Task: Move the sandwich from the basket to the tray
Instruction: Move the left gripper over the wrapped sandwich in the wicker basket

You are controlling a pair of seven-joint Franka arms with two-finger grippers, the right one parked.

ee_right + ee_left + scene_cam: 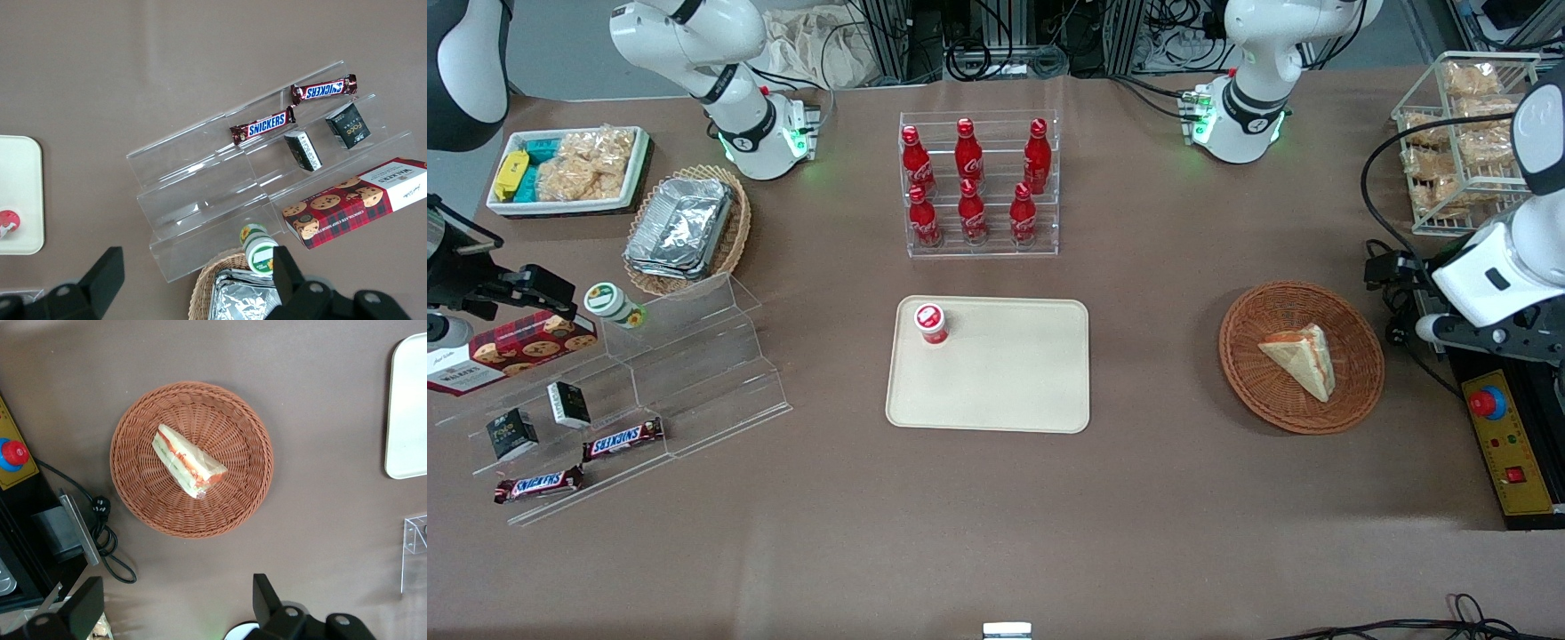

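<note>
The sandwich (1303, 356) is a pale triangular wedge lying in the round reddish-brown wicker basket (1232, 338). In the left wrist view its cut edge (187, 460) shows red-orange and green stripes, and the basket (233, 427) surrounds it. My left gripper (175, 607) hangs high above the table, beside the basket toward the working arm's end. It is open, its fingers (267, 600) wide apart with only bare table between them, well clear of the sandwich. The beige tray (1005, 382) lies mid-table, and its edge (408, 407) shows in the left wrist view.
A red-capped cup (931, 322) stands on the tray's corner. A rack of red bottles (980, 182) stands farther from the camera than the tray. A yellow control box (1507, 444) and cables (107, 540) lie beside the basket. A wire snack rack (1463, 133) and an acrylic stand (649, 373) flank the table.
</note>
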